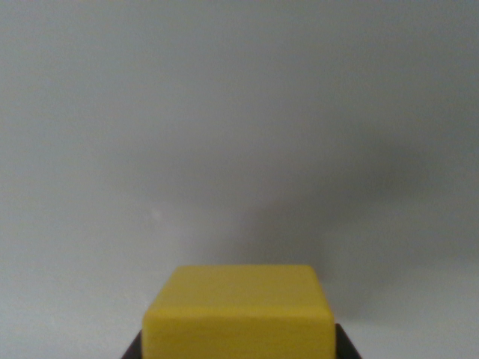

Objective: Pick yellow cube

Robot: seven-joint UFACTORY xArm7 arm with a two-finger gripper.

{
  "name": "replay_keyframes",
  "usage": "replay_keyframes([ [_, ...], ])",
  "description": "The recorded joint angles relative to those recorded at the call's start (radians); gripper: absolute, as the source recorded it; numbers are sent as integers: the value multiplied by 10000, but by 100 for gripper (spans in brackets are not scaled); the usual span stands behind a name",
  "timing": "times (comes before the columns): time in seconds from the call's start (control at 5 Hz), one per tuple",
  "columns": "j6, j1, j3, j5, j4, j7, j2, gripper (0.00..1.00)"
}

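Cube: your yellow cube point(239, 314), smooth and matte with rounded edges, fills the bottom centre of the wrist view, cut off by the lower edge.
Cube faces: you see its top face and the front face toward the camera, the front slightly darker.
Claw: dark claw point(239, 350) parts show only as two small black corners, one touching each lower side of the cube, at the wrist view's left and right.
Claw state: you cannot tell whether it is clenched on the cube or merely set around it; too little of it shows.
Surface: plain pale grey table point(239, 112) fills the rest of your view.
Shadow: soft dark shadow lies on the table behind the cube, spreading toward the wrist view's right.
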Motion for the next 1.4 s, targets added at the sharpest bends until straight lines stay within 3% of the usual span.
replay_keyframes([
  [0.2, 331, 1, -5, -29, 206, 37, -127, 100],
  [0.4, 331, 1, -5, -29, 206, 37, -127, 100],
  [0.6, 695, 2, -10, -62, 432, 78, -266, 100],
  [0.8, 695, 2, -10, -62, 432, 78, -266, 100],
  [1.0, 1067, 3, -15, -95, 664, 120, -409, 100],
  [1.2, 1067, 3, -15, -95, 664, 120, -409, 100],
  [1.4, 1486, 5, -21, -132, 924, 168, -569, 100],
])
